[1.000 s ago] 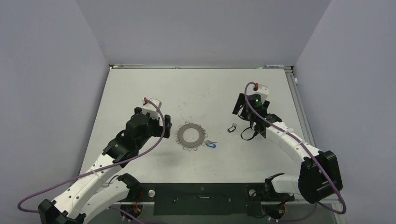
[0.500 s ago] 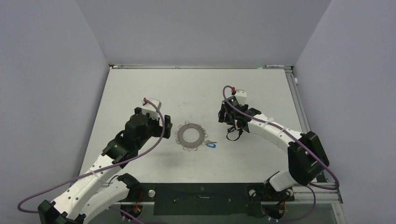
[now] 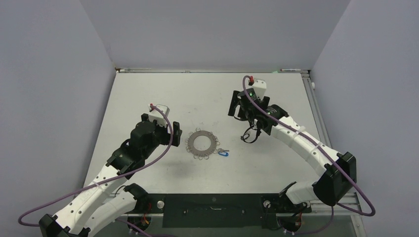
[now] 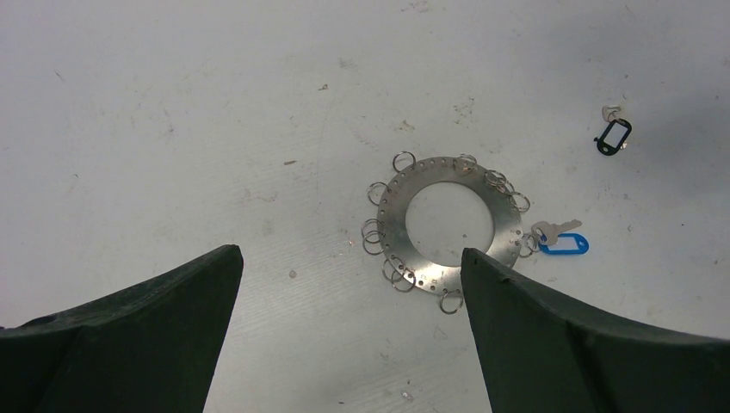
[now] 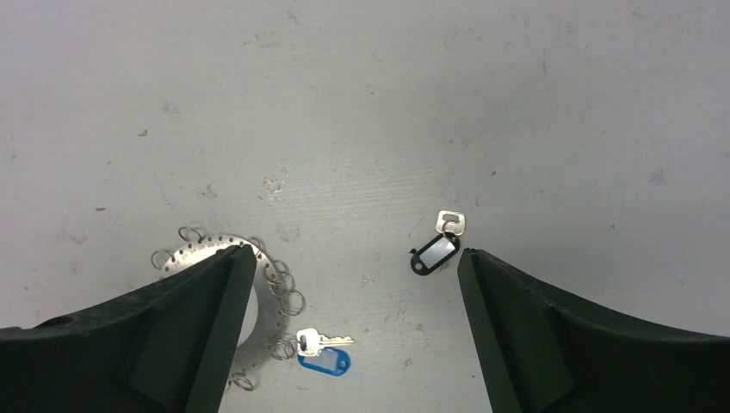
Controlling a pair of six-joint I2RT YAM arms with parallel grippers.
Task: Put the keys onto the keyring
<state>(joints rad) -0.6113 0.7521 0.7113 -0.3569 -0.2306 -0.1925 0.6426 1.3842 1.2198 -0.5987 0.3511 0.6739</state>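
On the scuffed white counter (image 3: 163, 94) lies the keyring (image 4: 392, 228), a flat grey metal washer fringed with wire loops. The blue-tagged key (image 4: 564, 244) sits just beside its rim, the black-tagged key (image 5: 435, 253) well apart. The left hand (image 4: 349, 251) hovers beside the ring and the right hand (image 5: 355, 251) above the black tag, both tilted down, spread wide, empty.

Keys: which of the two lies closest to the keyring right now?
The blue-tagged key, lying right beside the rim of the keyring. The black-tagged key lies well apart from it.
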